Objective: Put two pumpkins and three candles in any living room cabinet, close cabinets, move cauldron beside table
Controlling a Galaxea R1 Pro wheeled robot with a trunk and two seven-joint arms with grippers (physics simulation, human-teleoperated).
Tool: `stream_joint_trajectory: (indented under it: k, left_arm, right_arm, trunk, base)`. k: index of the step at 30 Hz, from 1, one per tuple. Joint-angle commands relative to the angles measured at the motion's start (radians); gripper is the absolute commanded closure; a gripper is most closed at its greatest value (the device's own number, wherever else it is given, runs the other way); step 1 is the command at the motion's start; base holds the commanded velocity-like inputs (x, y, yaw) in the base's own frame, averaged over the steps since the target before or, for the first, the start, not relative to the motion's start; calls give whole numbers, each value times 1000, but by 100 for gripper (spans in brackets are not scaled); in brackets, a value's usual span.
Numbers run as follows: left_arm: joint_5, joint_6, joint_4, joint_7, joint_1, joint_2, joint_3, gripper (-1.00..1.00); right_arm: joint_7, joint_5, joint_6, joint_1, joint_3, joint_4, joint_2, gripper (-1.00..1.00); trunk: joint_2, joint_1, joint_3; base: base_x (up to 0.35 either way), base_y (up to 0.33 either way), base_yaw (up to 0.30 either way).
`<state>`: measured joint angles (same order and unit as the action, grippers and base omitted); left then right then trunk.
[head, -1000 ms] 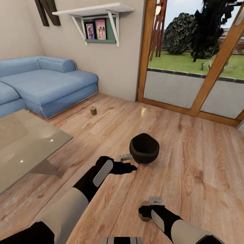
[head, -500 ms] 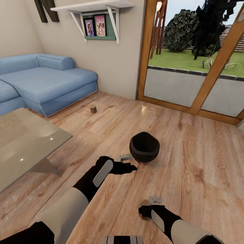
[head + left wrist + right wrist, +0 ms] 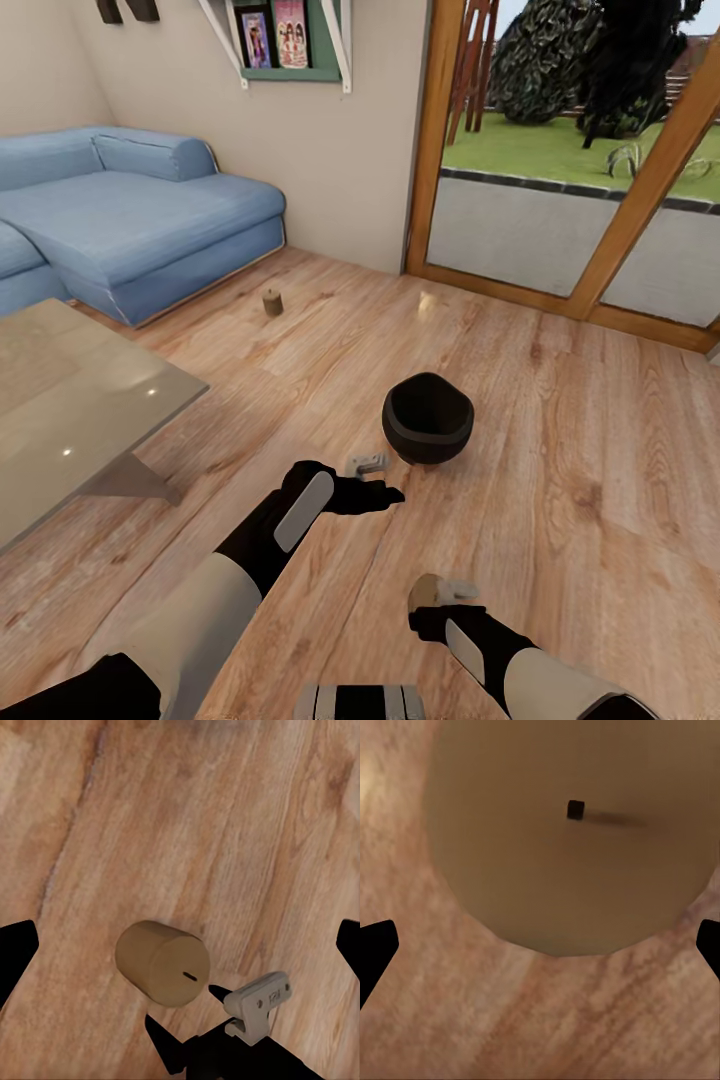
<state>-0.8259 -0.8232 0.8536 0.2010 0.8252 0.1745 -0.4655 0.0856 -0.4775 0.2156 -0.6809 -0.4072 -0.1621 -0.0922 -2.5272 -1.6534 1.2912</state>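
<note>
Candle near our right arm: a candle (image 3: 426, 589) stands on the wooden floor (image 3: 560, 480), just in front of the right gripper (image 3: 438, 612). In the right wrist view its pale top (image 3: 570, 832) with a small wick is very close.
Right gripper: the jaws are wide apart and hold nothing; the candle is not yet between them.
Left gripper: the left gripper (image 3: 385, 493) hovers over the floor near the cauldron; its jaws are wide open and hold nothing. Its wrist view looks down on the same candle (image 3: 163, 962).
Second candle: another candle (image 3: 271, 302) stands on the floor near the blue sofa (image 3: 130, 230), well apart from us.
Cauldron: the black cauldron (image 3: 427, 418) sits on the floor, upright, some way from the table (image 3: 70, 400).
Progress: we judge the task is at an early stage. At least two candles are not in a cabinet, and the cauldron is not clearly beside the table.
Next: we think the right gripper should go down around the near candle.
</note>
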Motion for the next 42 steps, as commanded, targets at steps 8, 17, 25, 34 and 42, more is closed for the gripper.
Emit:
stream_joint_trajectory:
  k: [8, 17, 25, 34, 42]
  left_arm:
    - [-11, -2, 1, 9, 0, 0, -1, -100]
    - [-12, -2, 1, 6, 1, 0, -1, -100]
    - [-12, -2, 1, 6, 0, 0, -1, -100]
    - [-12, -2, 1, 6, 0, 0, 0, -100]
    - [-12, -1, 1, 6, 1, 0, 0, -100]
  right_arm:
    - [6, -9, 5, 0, -8, -2, 0, -100]
    - [6, -9, 5, 1, -8, -2, 0, -100]
    - [6, -9, 5, 1, -8, -2, 0, -100]
    - [6, -9, 5, 1, -8, -2, 0, -100]
    - [6, -9, 5, 1, -8, -2, 0, -100]
  trunk:
    - [-2, -3, 32]
    - [-4, -6, 55]
    - [-4, -6, 55]
    - [-4, -6, 55]
    - [-4, -6, 55]
  base:
    - [0, 0, 0]
    - [0, 0, 0]
    - [54, 0, 0]
    - [95, 0, 0]
    - [0, 0, 0]
